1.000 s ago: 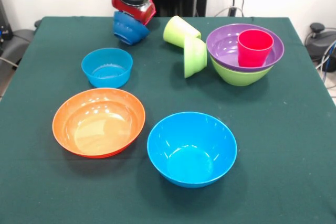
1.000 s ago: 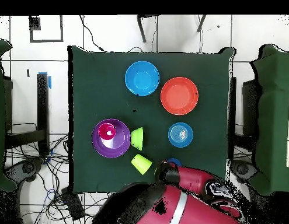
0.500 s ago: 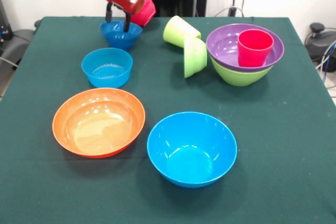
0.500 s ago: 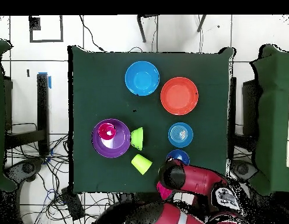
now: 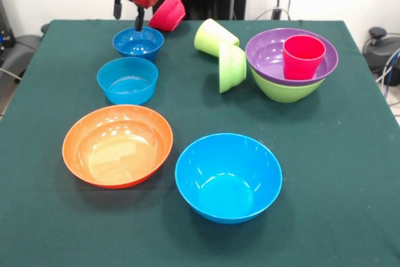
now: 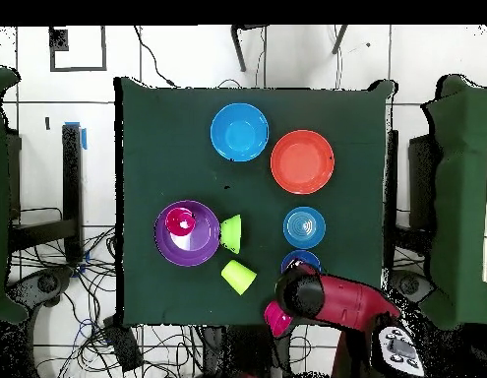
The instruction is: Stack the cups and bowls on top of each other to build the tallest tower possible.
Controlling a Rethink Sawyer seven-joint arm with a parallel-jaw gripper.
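Note:
My gripper [image 5: 128, 20] hangs open and empty just above the far rim of the small dark blue bowl [image 5: 138, 43], which stands upright on the table. A small pink-red bowl [image 5: 169, 12] lies tilted right behind it. The tower has a large lime-green bowl [image 5: 284, 89] holding a purple bowl [image 5: 267, 60] and a red cup [image 5: 304, 56]. Left of the tower, a lime-green cup [image 5: 212, 35] and a small lime-green bowl [image 5: 232, 67] lie on their sides. From overhead, my arm [image 6: 321, 297] covers the gripper and part of the dark blue bowl [image 6: 298, 259].
A small light blue bowl [image 5: 127, 79] sits in front of the dark blue one. A large orange bowl [image 5: 117, 145] and a large light blue bowl [image 5: 228, 176] stand upright near the front. The pink-red bowl [image 6: 276, 319] is at the table edge.
The gripper let go of the dark blue bowl, which now rests upright on the table. It rose and shifted left in the front view, uncovering the pink-red bowl.

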